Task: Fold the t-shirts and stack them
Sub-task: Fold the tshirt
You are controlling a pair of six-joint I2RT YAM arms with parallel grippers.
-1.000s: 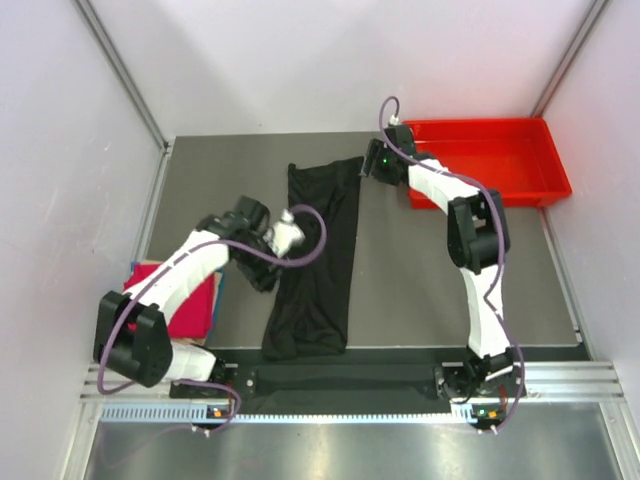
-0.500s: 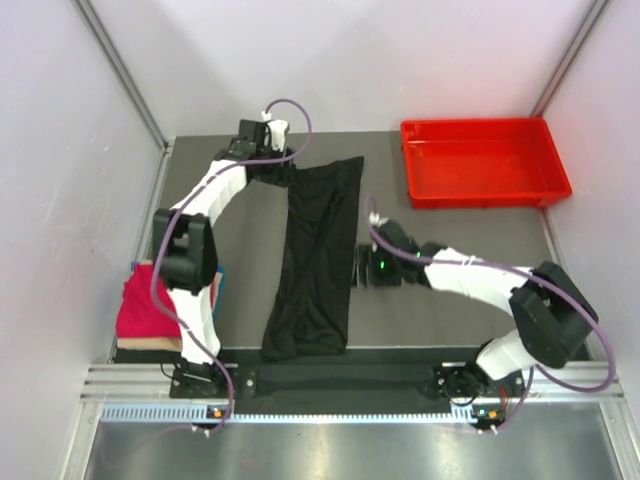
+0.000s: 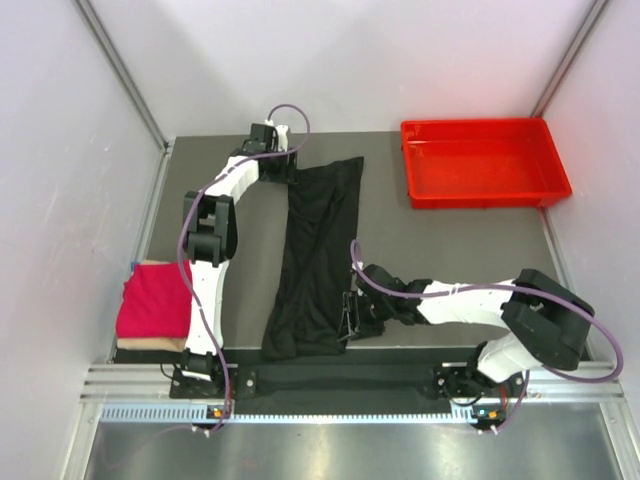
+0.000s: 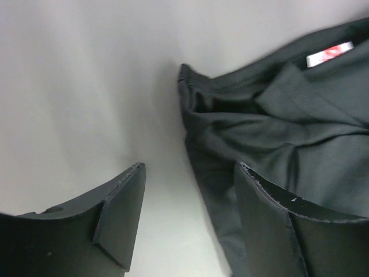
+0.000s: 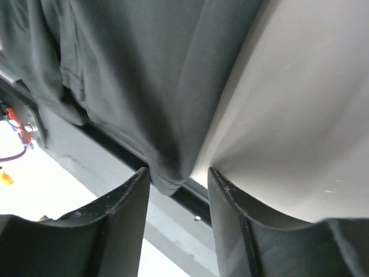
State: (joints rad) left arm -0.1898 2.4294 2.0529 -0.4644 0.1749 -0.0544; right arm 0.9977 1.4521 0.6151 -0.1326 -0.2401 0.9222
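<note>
Your black t-shirt (image 3: 318, 250) lies folded into a long narrow strip down the middle of the worktop (image 3: 430, 250). It runs from close to the far edge almost to the near edge. Its far end is the wider one, and its near end is bunched and a little crumpled.

Your left gripper (image 3: 284, 172) is stretched out to the far left corner of that strip. Its jaws stand wide apart. In the left wrist view one finger (image 4: 118, 213) sits over bare worktop and the other over the cloth, with the shirt's rumpled corner between them and nothing gripped. A small white label with red print (image 4: 328, 53) shows further along the fabric.

Your right gripper (image 3: 349, 318) is low at the near right corner of the strip. Its jaws are set fairly narrow but not closed. The hemmed corner hangs into the gap, and a sliver of pale worktop shows between the cloth and the right-hand finger. You may have the other finger brushing the fabric, but the view is too close to say.

The crimson t-shirt (image 3: 152, 298) lies folded by the worktop's left edge near the near corner, on a beige layer (image 3: 150, 346). The red tray (image 3: 490, 197) sits in the far right corner, well apart from both shirts.
</note>
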